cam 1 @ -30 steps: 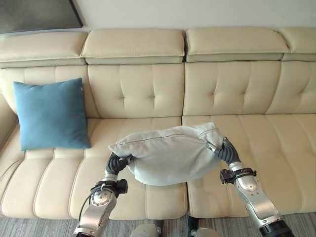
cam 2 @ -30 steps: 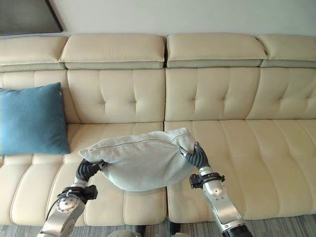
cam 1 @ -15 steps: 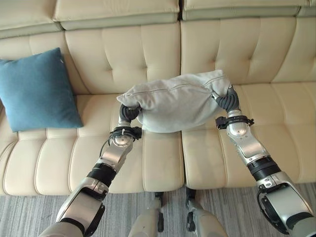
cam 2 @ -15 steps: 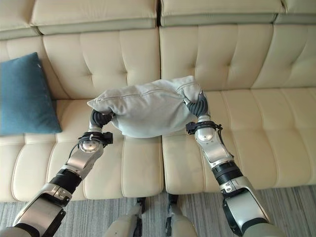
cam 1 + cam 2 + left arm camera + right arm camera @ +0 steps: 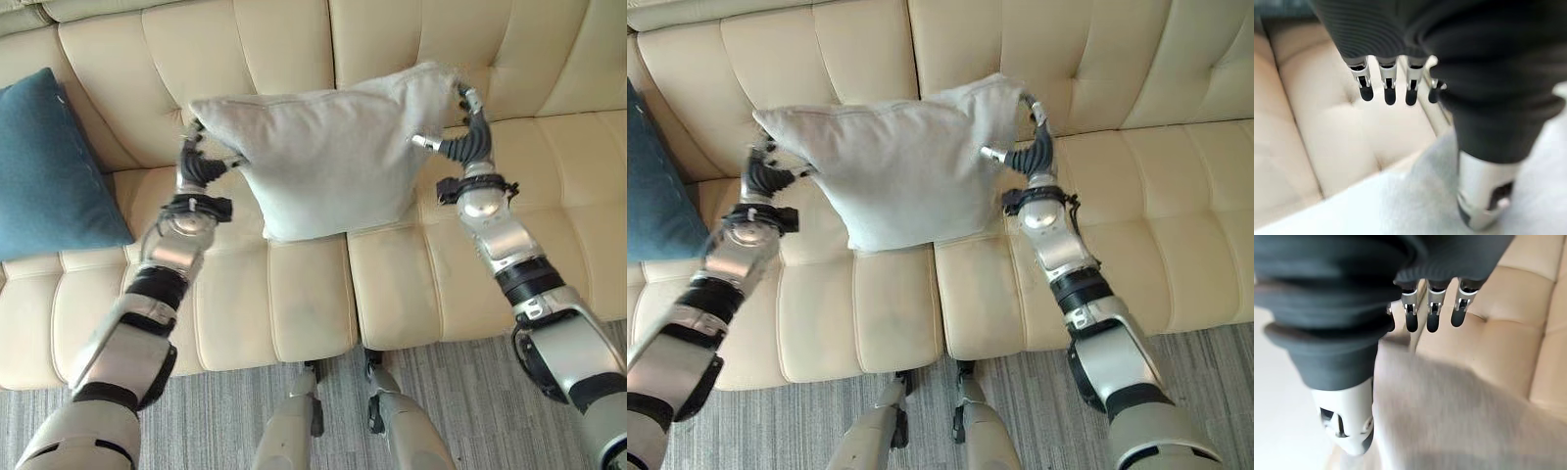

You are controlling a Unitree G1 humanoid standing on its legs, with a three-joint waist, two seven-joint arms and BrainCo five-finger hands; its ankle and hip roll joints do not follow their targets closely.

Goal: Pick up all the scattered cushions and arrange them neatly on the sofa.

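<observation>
A light grey cushion (image 5: 323,157) stands upright on the cream sofa's seat (image 5: 294,304), leaning on the backrest near the seam between two seats. My left hand (image 5: 199,162) is opening at its upper left corner and my right hand (image 5: 468,137) at its upper right corner. In the left wrist view the thumb (image 5: 1484,200) lies on the grey cloth (image 5: 1400,205) while the fingers (image 5: 1386,90) reach past its edge toward the backrest. The right wrist view shows the hand open beside the cushion (image 5: 1449,411). A blue cushion (image 5: 49,166) leans on the backrest at the far left.
The sofa's tufted backrest (image 5: 549,59) runs on to the right, with open seat (image 5: 578,196) below it. Grey carpet (image 5: 245,411) lies in front of the sofa.
Both hands have moved the grey cushion from low over the seat's front and pushed it back, turning it upright against the backrest. The camera has moved closer and tipped down.
</observation>
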